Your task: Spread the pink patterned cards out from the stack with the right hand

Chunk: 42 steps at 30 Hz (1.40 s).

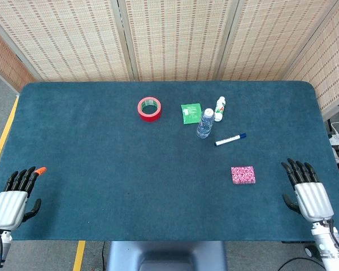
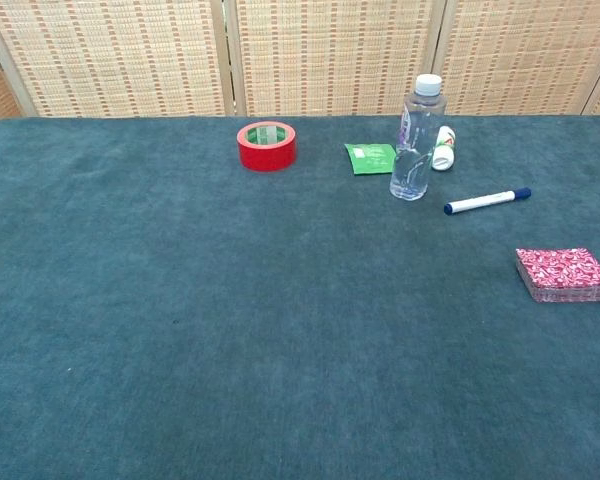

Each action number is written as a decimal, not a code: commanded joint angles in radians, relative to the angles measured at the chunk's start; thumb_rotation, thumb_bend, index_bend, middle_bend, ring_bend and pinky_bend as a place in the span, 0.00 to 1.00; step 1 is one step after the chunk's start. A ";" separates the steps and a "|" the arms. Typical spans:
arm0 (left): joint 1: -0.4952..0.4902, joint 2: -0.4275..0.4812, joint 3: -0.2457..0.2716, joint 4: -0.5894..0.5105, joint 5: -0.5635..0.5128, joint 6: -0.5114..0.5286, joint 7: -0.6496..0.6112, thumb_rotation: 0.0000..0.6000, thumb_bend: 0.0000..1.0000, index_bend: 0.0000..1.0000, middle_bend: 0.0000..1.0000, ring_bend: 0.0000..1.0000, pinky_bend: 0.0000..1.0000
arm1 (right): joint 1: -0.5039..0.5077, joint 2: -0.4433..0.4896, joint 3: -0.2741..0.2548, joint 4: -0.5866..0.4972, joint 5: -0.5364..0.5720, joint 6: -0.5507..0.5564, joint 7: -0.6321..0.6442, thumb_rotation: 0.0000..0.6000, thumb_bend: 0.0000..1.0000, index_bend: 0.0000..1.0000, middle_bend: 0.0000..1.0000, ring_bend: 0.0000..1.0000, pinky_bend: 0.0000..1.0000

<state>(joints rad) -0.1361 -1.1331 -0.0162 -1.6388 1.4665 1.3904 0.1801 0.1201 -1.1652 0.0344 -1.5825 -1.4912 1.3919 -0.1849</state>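
Both arms are cut off by the head view's bottom edge just below the wrists, so only the left robot hand (image 1: 11, 200) and right robot hand (image 1: 306, 189) show there; the chest view shows neither. The print on the green packet (image 1: 190, 113) and the small white bottle (image 1: 220, 108) is too small to read. The bench (image 2: 180, 330) runs past the chest view's left, right and bottom edges.
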 commanded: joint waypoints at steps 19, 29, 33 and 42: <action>-0.011 0.002 0.015 0.006 0.015 -0.023 -0.035 1.00 0.45 0.00 0.00 0.00 0.03 | 0.132 -0.147 0.051 0.108 0.058 -0.162 -0.134 1.00 0.27 0.05 0.02 0.00 0.00; -0.021 -0.001 0.009 0.008 -0.002 -0.041 -0.038 1.00 0.44 0.00 0.00 0.00 0.04 | 0.244 -0.195 0.091 0.109 0.193 -0.336 -0.246 1.00 0.27 0.05 0.10 0.00 0.00; -0.021 0.004 0.012 0.008 0.006 -0.038 -0.046 1.00 0.44 0.00 0.00 0.00 0.04 | 0.254 -0.225 0.082 0.124 0.238 -0.360 -0.263 1.00 0.27 0.12 0.10 0.00 0.00; -0.019 0.008 0.014 0.006 -0.001 -0.041 -0.042 1.00 0.44 0.00 0.00 0.00 0.04 | 0.264 -0.229 0.067 0.124 0.249 -0.360 -0.280 1.00 0.27 0.12 0.10 0.00 0.00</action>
<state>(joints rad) -0.1559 -1.1255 -0.0022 -1.6322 1.4668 1.3496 0.1377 0.3839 -1.3959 0.1034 -1.4568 -1.2416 1.0283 -0.4634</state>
